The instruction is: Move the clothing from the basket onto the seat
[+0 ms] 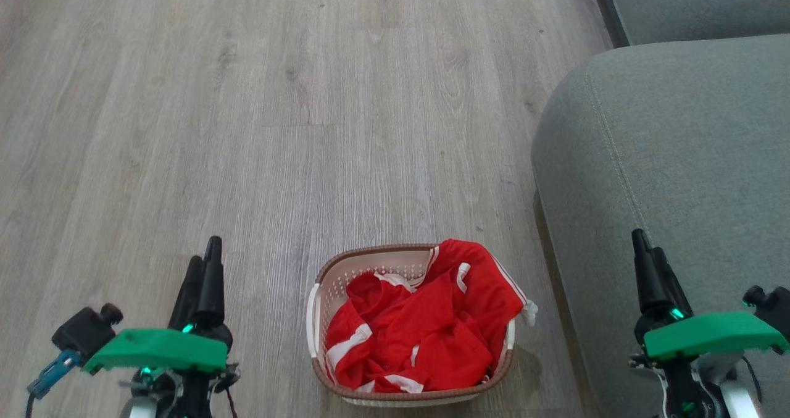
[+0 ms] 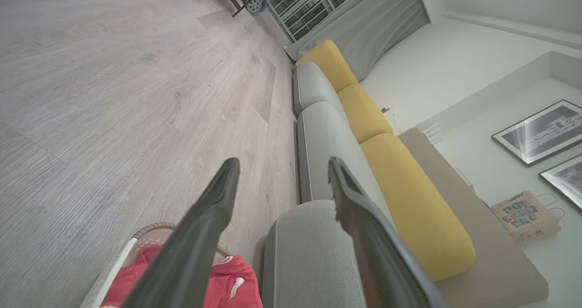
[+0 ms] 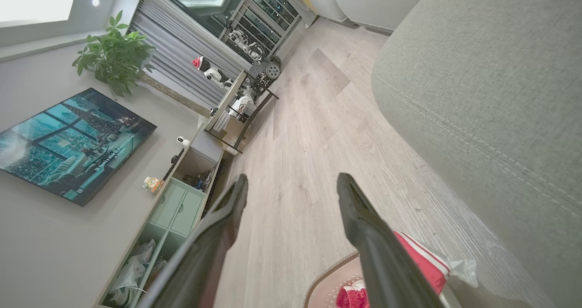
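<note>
- The left end effector [image 1: 205,252], two long dark fingers spread apart and holding nothing, hovers over the pale grey wood-plank floor [image 1: 247,97], left of the basket. Its wrist view adds yellow back cushions [image 2: 400,185].
- The bright red, white-striped soft clothing [image 1: 426,325] lies heaped in the small cream perforated plastic basket [image 1: 336,282], between both end effectors, spilling over the right rim.
- The large grey-green fabric seat [image 1: 666,158] stands just right of the basket.
- The right end effector [image 1: 647,245], likewise spread and empty, hangs by the seat's near left edge. Its wrist view adds a wall screen [image 3: 72,144].
</note>
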